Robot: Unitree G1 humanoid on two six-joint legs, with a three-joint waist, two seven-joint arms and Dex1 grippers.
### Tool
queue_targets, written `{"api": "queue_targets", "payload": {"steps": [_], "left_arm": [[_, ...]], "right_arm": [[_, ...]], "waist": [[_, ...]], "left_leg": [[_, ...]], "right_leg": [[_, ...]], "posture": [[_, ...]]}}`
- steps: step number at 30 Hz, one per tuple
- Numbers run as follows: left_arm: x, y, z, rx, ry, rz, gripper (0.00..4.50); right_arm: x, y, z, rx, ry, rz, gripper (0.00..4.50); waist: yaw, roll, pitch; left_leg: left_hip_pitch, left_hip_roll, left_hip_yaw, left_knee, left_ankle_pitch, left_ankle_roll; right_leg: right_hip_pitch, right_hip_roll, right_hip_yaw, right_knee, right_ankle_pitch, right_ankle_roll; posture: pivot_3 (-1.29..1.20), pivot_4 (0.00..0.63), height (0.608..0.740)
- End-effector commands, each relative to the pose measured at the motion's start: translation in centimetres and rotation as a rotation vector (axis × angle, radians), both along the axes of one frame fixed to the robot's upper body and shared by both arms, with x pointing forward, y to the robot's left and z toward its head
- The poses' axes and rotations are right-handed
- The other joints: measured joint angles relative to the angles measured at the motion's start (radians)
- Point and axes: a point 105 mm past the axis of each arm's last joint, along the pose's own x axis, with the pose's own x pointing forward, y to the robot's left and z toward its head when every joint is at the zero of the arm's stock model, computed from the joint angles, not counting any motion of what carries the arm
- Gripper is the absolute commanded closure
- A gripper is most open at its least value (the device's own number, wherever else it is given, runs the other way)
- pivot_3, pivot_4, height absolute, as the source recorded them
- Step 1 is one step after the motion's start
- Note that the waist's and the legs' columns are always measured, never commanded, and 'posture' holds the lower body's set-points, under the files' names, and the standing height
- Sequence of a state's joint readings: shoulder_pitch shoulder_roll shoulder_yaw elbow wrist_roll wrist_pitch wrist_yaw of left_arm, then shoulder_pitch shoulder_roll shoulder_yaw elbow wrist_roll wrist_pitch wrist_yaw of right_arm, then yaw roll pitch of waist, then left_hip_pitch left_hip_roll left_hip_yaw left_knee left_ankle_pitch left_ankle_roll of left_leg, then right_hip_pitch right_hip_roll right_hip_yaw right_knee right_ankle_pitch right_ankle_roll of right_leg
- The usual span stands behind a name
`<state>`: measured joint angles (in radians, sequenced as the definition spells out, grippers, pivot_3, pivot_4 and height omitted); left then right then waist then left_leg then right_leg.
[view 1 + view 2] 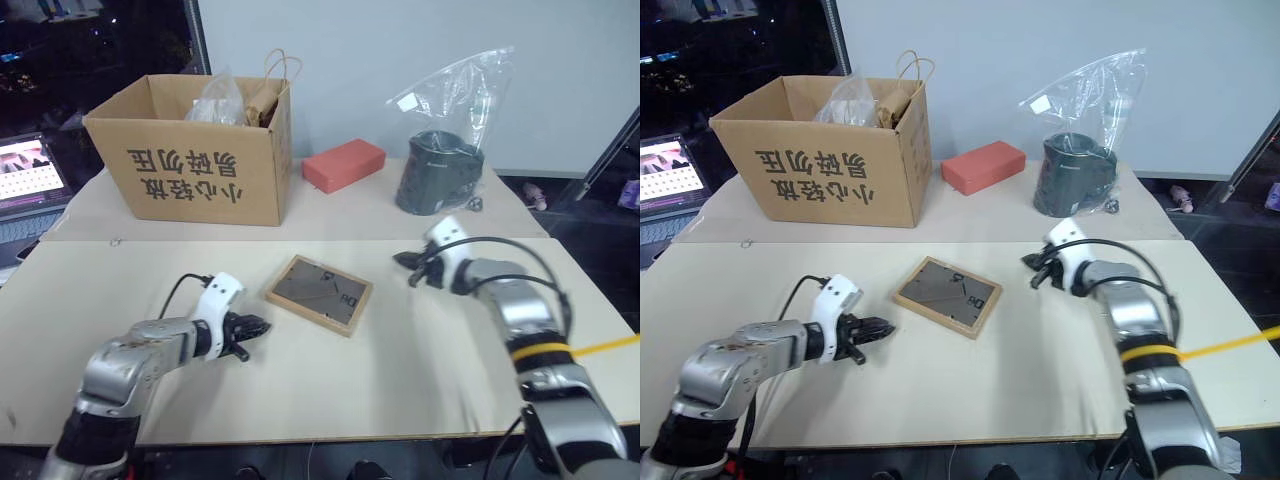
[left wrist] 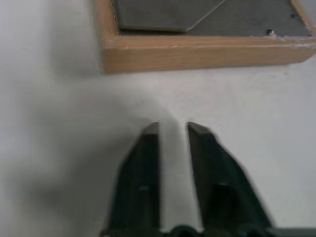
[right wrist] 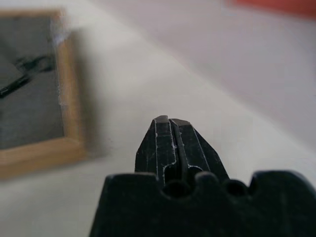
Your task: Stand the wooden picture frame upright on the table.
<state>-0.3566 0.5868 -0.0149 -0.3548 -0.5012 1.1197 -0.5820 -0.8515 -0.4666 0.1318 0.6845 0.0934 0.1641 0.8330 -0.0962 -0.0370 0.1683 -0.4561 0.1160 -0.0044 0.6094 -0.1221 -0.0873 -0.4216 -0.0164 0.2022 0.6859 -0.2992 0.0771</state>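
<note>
With the left claw (image 1: 262,327) partly open, the right claw (image 1: 402,259) closed and both empty, open them before lifting the flat wooden picture frame (image 1: 319,294) by its edges off the table (image 1: 400,370).

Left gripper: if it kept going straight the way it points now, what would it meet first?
Most likely the near edge of the wooden picture frame, lying back-up just ahead of the nearly shut left gripper; only bare table lies between them.
</note>
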Motion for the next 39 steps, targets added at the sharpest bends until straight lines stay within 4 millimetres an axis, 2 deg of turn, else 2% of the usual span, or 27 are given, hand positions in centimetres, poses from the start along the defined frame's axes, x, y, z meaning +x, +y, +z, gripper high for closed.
{"api": "queue_targets", "payload": {"steps": [1, 4, 7, 10, 13, 16, 18, 19, 21, 25, 27, 28, 30, 32, 34, 36, 39], "left_arm": [[0.3, -1.6, -0.2, 0.023, -0.001, -0.007, 4.42], [1.4, -2.0, -0.5, 0.020, -0.002, 0.036, 4.42], [2.1, -1.9, -1.1, 0.060, -0.009, 0.058, 4.42], [2.4, -0.7, -1.1, 0.075, -0.027, 0.093, 4.42], [0.7, 1.4, -2.0, 0.109, 0.009, 0.087, 4.42], [-0.4, 3.2, -2.5, 0.136, 0.038, 0.092, 4.42], [-0.7, 3.9, -2.5, 0.145, 0.043, 0.093, 4.42], [-0.8, 4.2, -2.5, 0.150, 0.044, 0.088, 4.42], [-0.7, 4.5, -2.5, 0.164, 0.042, 0.083, 4.42], [-0.7, 4.6, -2.1, 0.159, 0.038, 0.068, 4.42], [-1.5, 3.9, -2.2, 0.139, 0.069, 0.026, 4.42], [-2.2, 3.4, -2.4, 0.131, 0.092, -0.008, 4.42], [-3.6, 2.2, -2.7, 0.116, 0.138, -0.086, 4.42], [-4.4, 1.2, -3.1, 0.127, 0.154, -0.146, 4.42], [-3.7, 0.7, -3.0, 0.123, 0.133, -0.139, 4.42], [-2.6, 0.5, -2.6, 0.114, 0.103, -0.119, 4.42], [-1.2, 0.5, -2.0, 0.111, 0.065, -0.091, 4.42]], "right_arm": [[1.7, 1.7, 1.9, 0.010, -0.075, 0.042, 4.50], [2.0, 4.0, 1.2, 0.008, -0.054, 0.101, 4.50], [0.4, 6.3, -0.4, 0.026, 0.050, 0.264, 4.50], [-1.7, 7.2, -1.6, 0.056, 0.166, 0.417, 4.50], [-4.8, 8.0, -2.9, 0.103, 0.277, 0.568, 4.50], [-7.1, 8.6, -2.7, 0.162, 0.298, 0.614, 4.50], [-7.1, 8.4, -1.9, 0.187, 0.252, 0.569, 4.50], [-6.9, 8.1, -1.3, 0.187, 0.227, 0.550, 4.50], [-5.8, 7.4, 0.4, 0.214, 0.188, 0.495, 4.50], [-1.5, 3.9, 5.5, 0.229, 0.036, 0.273, 4.50], [-0.3, 2.3, 6.4, 0.198, 0.014, 0.195, 4.50], [-0.1, 1.8, 6.1, 0.171, 0.024, 0.181, 4.50], [0.1, 1.0, 3.9, 0.060, 0.069, 0.166, 4.50], [-0.4, 0.7, -0.4, -0.134, 0.122, 0.175, 4.50], [-1.6, 1.7, -3.2, -0.170, 0.173, 0.240, 4.50], [-2.8, 2.4, -5.2, -0.183, 0.212, 0.303, 4.50], [-5.3, 3.5, -6.2, -0.126, 0.285, 0.419, 4.50]], "waist": [[0.002, 0.000, 0.001], [0.001, 0.001, 0.001], [0.001, 0.001, 0.001], [0.000, 0.002, 0.001], [-0.004, 0.002, 0.001], [-0.009, 0.005, -0.001], [-0.009, 0.005, -0.001], [-0.011, 0.005, -0.001], [-0.012, 0.005, -0.001], [-0.013, 0.006, 0.000], [-0.011, 0.006, 0.000], [-0.008, 0.006, 0.000], [-0.007, 0.004, -0.001], [-0.004, 0.004, -0.001], [-0.001, 0.005, -0.001], [0.001, 0.010, -0.002], [0.002, 0.010, -0.003]], "left_leg": [[0.000, 0.000, 0.000, 0.000, 0.000, 0.000], [0.000, 0.000, -0.003, 0.000, 0.001, -0.001], [0.000, 0.000, -0.008, 0.001, 0.002, -0.003], [0.001, -0.001, -0.012, 0.002, 0.002, -0.004], [0.004, -0.001, -0.024, 0.002, 0.003, -0.006], [0.011, -0.001, -0.024, -0.003, 0.003, -0.006], [0.013, -0.001, -0.025, -0.003, 0.003, -0.006], [0.015, -0.001, -0.025, -0.003, 0.003, -0.006], [0.015, -0.001, -0.025, -0.002, 0.003, -0.006], [0.014, -0.001, -0.024, 0.001, 0.003, -0.007], [0.014, -0.001, -0.025, 0.000, 0.003, -0.007], [0.014, -0.001, -0.025, -0.001, 0.003, -0.007], [0.014, -0.001, -0.025, -0.003, 0.002, -0.006], [0.014, -0.001, -0.025, -0.003, -0.002, -0.007], [0.014, -0.001, -0.025, -0.003, -0.004, -0.007], [0.012, -0.001, -0.024, -0.003, -0.004, -0.007], [0.018, -0.003, -0.025, -0.001, -0.004, -0.008]], "right_leg": [[0.000, 0.000, 0.000, 0.000, 0.000, 0.000], [0.001, 0.000, -0.003, 0.000, 0.001, -0.001], [0.004, 0.000, -0.007, 0.001, 0.001, -0.002], [0.007, 0.000, -0.011, 0.001, 0.001, -0.002], [0.015, 0.000, -0.024, 0.000, 0.000, -0.003], [0.019, 0.000, -0.025, 0.003, -0.005, -0.006], [0.019, 0.000, -0.025, 0.008, -0.007, -0.009], [0.019, 0.000, -0.025, 0.010, -0.011, -0.005], [0.019, 0.000, -0.025, 0.012, -0.013, -0.004], [0.018, 0.000, -0.025, 0.012, -0.013, -0.003], [0.018, 0.000, -0.025, 0.012, -0.013, -0.003], [0.018, 0.000, -0.025, 0.011, -0.014, -0.004], [0.019, 0.000, -0.025, 0.010, -0.016, -0.004], [0.020, 0.000, -0.025, 0.010, -0.018, -0.006], [0.020, 0.000, -0.025, 0.009, -0.019, -0.008], [0.019, 0.000, -0.025, 0.009, -0.018, -0.010], [0.027, -0.002, -0.027, 0.009, -0.020, -0.006]], "posture": [[0.00, 0.150, 0.688], [0.00, 0.150, 0.688], [0.00, 0.150, 0.688], [0.00, 0.150, 0.688], [0.00, 0.150, 0.688], [0.00, 0.150, 0.688], [0.00, 0.150, 0.688], [0.00, 0.150, 0.688], [0.00, 0.150, 0.688], [0.00, 0.150, 0.688], [0.00, 0.150, 0.688], [0.00, 0.150, 0.688], [0.00, 0.150, 0.688], [0.00, 0.150, 0.688], [0.00, 0.150, 0.688], [0.00, 0.150, 0.688], [0.00, 0.150, 0.688]]}}
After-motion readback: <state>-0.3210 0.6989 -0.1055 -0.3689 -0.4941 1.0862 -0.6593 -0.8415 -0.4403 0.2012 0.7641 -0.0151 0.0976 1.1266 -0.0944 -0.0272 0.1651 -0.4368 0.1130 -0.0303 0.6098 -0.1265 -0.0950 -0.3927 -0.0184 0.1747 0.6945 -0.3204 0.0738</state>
